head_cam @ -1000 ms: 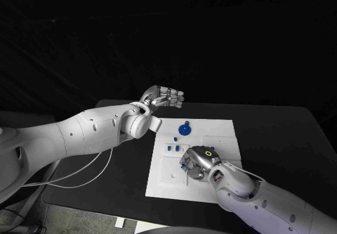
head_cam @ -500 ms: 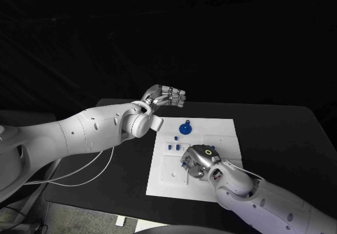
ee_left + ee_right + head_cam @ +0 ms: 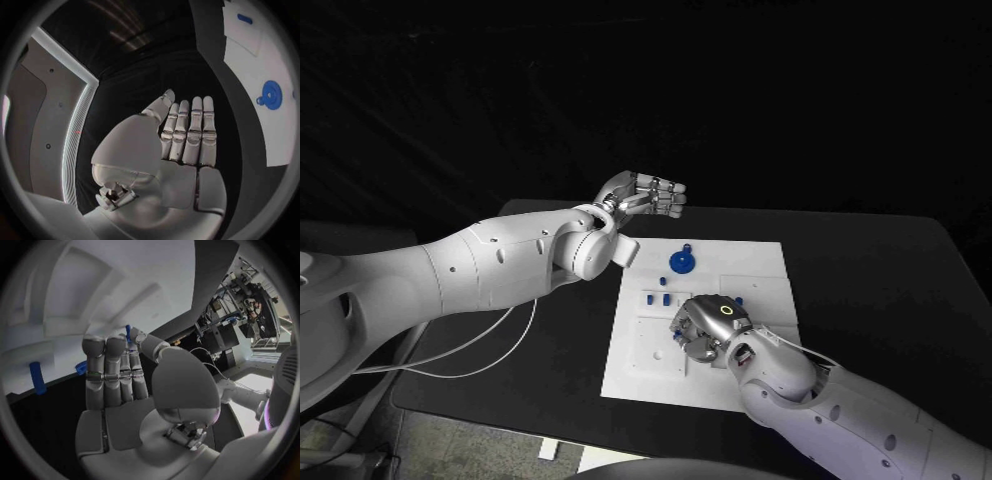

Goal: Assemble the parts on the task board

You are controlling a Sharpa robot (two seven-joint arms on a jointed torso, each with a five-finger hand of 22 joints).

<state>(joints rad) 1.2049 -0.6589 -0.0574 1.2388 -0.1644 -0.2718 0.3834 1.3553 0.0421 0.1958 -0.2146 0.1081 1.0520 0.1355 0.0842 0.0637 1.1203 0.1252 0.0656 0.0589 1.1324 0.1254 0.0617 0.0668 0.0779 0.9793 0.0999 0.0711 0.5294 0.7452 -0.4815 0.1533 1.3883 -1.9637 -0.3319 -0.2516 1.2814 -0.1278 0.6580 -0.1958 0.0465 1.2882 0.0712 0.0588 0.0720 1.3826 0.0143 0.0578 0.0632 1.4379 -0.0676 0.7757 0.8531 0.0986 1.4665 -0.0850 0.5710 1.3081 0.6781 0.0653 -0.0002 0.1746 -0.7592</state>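
Silver fingers of your right hand [image 3: 708, 330] pinch a thin blue part [image 3: 129, 333] low over the middle of the task board [image 3: 762, 262], so you appear to be seating it; next, press it straight down. Your left hand [image 3: 643, 196] hovers past the board's far left corner, fingers straight, close together, holding nothing. Since a second ago, it has edged slightly forward. A round blue part [image 3: 679, 264] lies near the far edge.

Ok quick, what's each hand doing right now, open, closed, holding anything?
Left hand: raised beyond the task board, empty, fingers straight and together.
Right hand: down on the board, pinching a small blue part.
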